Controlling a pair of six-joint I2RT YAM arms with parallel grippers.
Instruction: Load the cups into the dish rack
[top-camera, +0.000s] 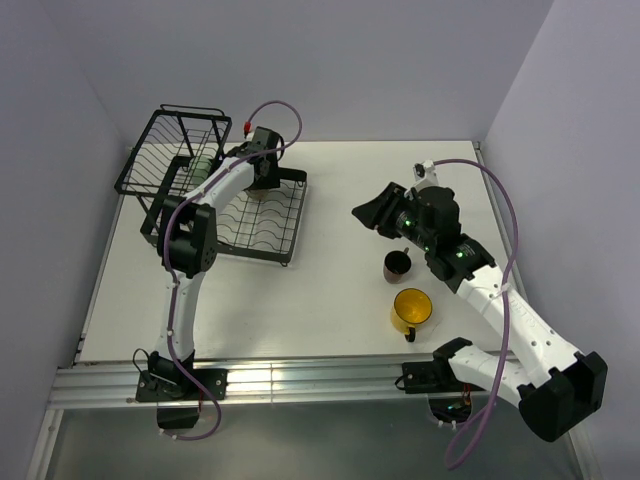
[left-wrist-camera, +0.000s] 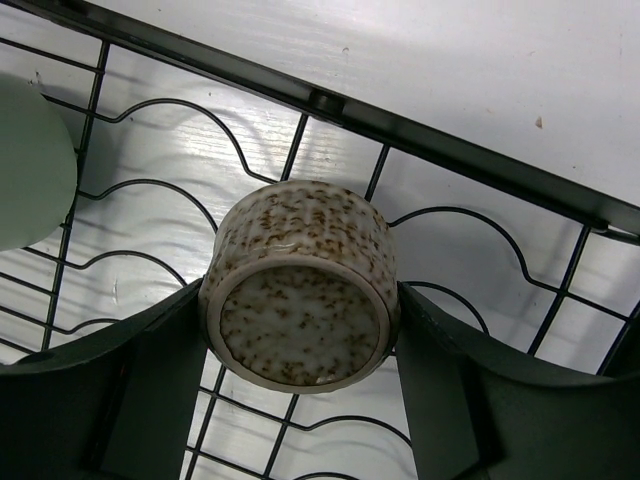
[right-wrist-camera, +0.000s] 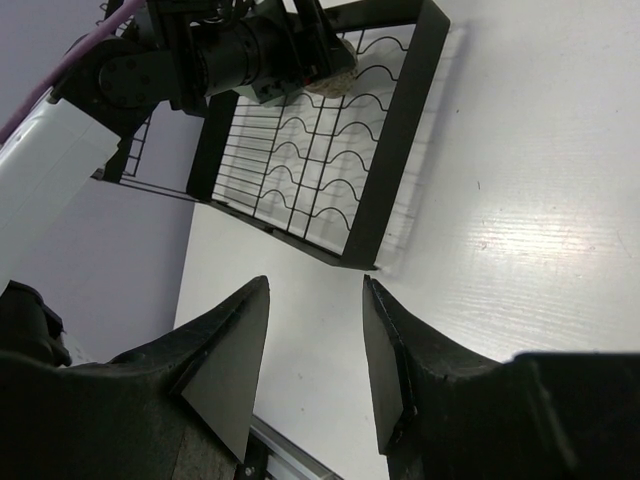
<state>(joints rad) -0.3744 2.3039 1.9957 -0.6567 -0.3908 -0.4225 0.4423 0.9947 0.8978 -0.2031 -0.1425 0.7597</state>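
Yellow mug (top-camera: 411, 309) sits closest to my bases, upright on the surface (top-camera: 330, 330), handle pointing toward the near edge. Just beyond it is the dark brown mug (top-camera: 398, 264), also upright, close to the yellow one but not touching. My right claw (right-wrist-camera: 315, 282) hovers just past the brown mug, jaws apart w/ nothing between them, nose aimed across the bare surface at the dish rack (top-camera: 297, 222). So both loose mugs lie on the near side of that claw. The right arm is much the nearer one for them; the left is well apart over the rack. Farther out, my left claw (left-wrist-camera: 300, 330) is clamped on the beige speckled cup (left-wrist-camera: 305, 230), fingers on opposite sides of its wall, over the curved wire slots of the flat tray. The face turned to my wrist cam looks like the closed base, so the mouth prob. points away, down at the wires, and the cup's axis runs roughly along my line of sight. Lowering along that axis should seat it. The pale green tumbler (top-camera: 203, 163) is already in the rack just beside, near the taller basket (top-camera: 165, 130); can't tell which section it rests in.
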